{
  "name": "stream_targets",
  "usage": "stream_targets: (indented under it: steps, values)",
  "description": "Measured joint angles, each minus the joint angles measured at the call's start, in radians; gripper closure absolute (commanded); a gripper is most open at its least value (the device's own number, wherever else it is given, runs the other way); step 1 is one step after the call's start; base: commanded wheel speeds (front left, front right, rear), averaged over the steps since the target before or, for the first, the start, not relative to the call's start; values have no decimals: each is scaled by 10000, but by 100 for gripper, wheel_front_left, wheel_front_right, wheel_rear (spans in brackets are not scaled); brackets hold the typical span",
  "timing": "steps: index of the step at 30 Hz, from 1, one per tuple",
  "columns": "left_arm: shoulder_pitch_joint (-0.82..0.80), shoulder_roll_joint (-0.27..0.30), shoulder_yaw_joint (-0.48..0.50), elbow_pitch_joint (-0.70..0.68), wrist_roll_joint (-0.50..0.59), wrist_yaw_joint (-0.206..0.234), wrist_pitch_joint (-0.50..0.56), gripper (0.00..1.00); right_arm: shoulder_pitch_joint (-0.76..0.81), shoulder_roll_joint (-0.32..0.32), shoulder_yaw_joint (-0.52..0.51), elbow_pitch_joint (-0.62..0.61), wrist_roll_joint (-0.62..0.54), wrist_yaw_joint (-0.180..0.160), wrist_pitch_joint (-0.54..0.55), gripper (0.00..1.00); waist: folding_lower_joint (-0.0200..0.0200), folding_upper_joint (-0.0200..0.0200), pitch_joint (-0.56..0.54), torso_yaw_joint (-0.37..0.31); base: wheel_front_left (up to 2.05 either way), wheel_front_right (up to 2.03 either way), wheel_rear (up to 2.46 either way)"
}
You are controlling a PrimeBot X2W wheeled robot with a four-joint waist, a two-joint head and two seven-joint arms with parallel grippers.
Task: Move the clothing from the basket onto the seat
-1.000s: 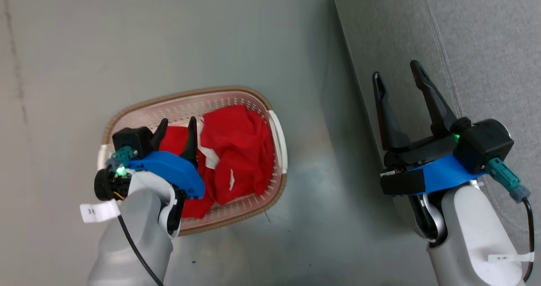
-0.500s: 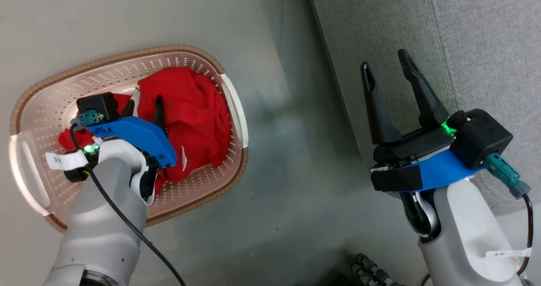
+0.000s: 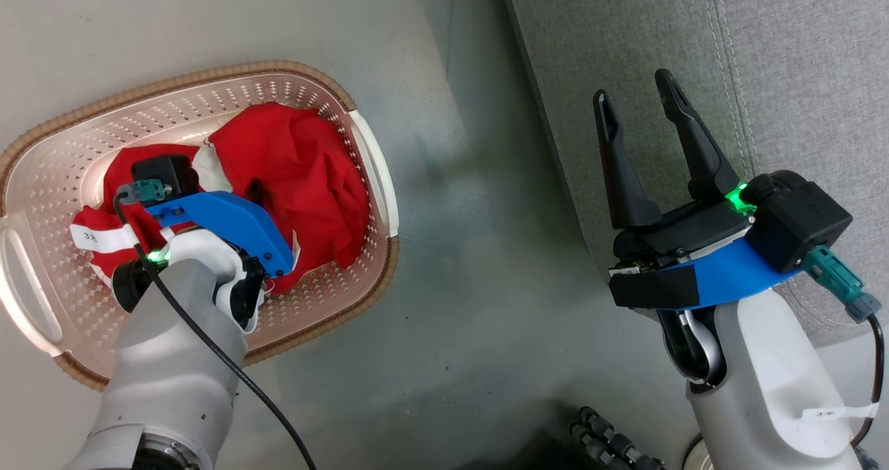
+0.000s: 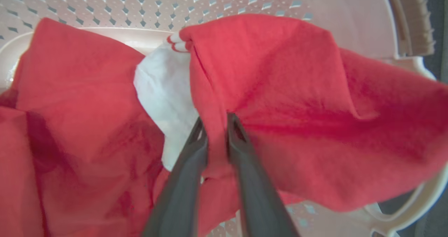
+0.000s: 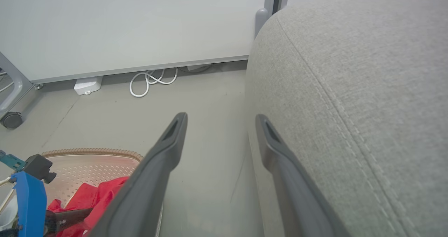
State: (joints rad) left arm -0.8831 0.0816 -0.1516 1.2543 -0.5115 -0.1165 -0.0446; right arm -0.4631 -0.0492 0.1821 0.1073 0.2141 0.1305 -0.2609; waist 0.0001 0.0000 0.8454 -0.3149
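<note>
**Left jaws close on a red fold in the basket**

The jaws of the left gripper (image 4: 215,119) stood spread above the pile a second ago. Now its fingers (image 4: 189,167) are drawn together on a raised ridge of the clothing (image 4: 280,90), pinching red cloth beside a white patch (image 4: 161,90) of trim. The basket (image 3: 208,74) sits differently in the head view than before (the camera has turned, not the basket). It stands on the floor (image 3: 451,317) at the left, with both red garments inside it.

The right gripper (image 3: 632,88) is spread wide and empty, as it was, hanging at the left edge of the seat (image 3: 799,74), which carries nothing yet.

The grasp looks made, so the lift and the carry rightward come next. The pinched fold is thin and could slip, or drag the second garment along.
</note>
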Motion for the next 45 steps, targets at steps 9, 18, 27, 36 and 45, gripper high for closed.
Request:
stream_targets:
  steps: [9, 18, 27, 36, 45]
  values:
    - [-58, -88, -236, 65, -157, -77, 21, 100, -9, 0, 13, -23, -19, 0, -2, 0, 0, 0, -89, 106, 0, 0, 0]
    - [-40, -173, -537, 79, -286, -94, -134, 100, -33, 0, 48, 86, -113, 0, -2, 0, 0, 0, -411, 280, 0, 0, 0]
    - [1061, -288, -1848, -731, -577, -123, -560, 100, 208, 8, -12, 731, -470, 2, -6, 0, -1, 0, -1877, 639, 0, 0, 0]
    - [2034, -299, -3662, -2278, -1764, -123, -926, 100, 1061, 10, -90, 1498, -723, 2, 2, 0, -3, 1, -4105, 1173, 0, 0, 0]
    - [2172, -309, -5465, -3379, -2677, -123, -1156, 100, 2002, 10, -31, 1825, -794, 0, 253, 0, -4, 1, -6167, 1720, 0, 0, 0]
